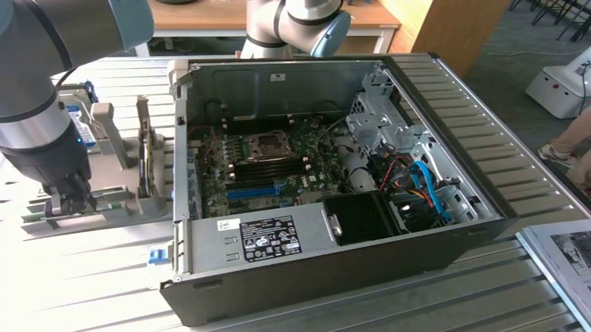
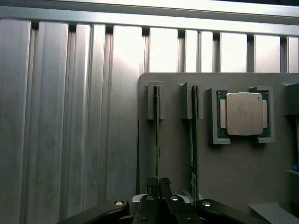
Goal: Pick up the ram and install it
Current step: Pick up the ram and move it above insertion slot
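so the tool (image 2: 158, 182) is pinched narrow on the middle of the ram (image 2: 157, 130), which stands on edge in the grey holder (image 2: 175, 154) on the bench (image 2: 70, 140), second stick (image 2: 193, 135) just beside it, CPU (image 2: 241, 113) further over

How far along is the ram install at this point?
Done: the gripper is at the gray holder, shut on the ram. In hand: that grip, with the ram on edge in its holder slot. Left: the ram is not yet lifted out or seated on the motherboard in the open case.
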Available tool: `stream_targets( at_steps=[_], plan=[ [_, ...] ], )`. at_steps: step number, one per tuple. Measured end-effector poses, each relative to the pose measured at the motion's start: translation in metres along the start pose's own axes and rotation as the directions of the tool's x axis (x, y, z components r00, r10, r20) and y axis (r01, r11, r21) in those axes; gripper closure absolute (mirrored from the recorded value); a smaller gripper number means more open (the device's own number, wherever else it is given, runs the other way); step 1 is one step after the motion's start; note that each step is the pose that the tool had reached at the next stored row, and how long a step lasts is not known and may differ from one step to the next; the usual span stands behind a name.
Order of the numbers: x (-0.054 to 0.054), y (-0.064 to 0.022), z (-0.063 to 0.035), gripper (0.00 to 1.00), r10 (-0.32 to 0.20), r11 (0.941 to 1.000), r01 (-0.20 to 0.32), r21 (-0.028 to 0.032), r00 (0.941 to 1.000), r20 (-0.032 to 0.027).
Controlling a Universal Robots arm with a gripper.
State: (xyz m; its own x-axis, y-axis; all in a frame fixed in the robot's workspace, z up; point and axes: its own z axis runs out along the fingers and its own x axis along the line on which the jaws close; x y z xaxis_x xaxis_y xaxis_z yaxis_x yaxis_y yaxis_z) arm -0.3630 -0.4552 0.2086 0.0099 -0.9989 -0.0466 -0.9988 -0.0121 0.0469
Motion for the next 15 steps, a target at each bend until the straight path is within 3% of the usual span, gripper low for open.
stream_targets(
  at_steps=[9,15],
  plan=[
    [0.0002,0.0,-0.0002,0.88,0.0,1.0,0.0,0.0003,1.0,0.0001],
    [-0.0002,0.0003,-0.0068,0.88,0.0,1.0,0.0,0.0001,1.0,-0.0001]
  ],
)
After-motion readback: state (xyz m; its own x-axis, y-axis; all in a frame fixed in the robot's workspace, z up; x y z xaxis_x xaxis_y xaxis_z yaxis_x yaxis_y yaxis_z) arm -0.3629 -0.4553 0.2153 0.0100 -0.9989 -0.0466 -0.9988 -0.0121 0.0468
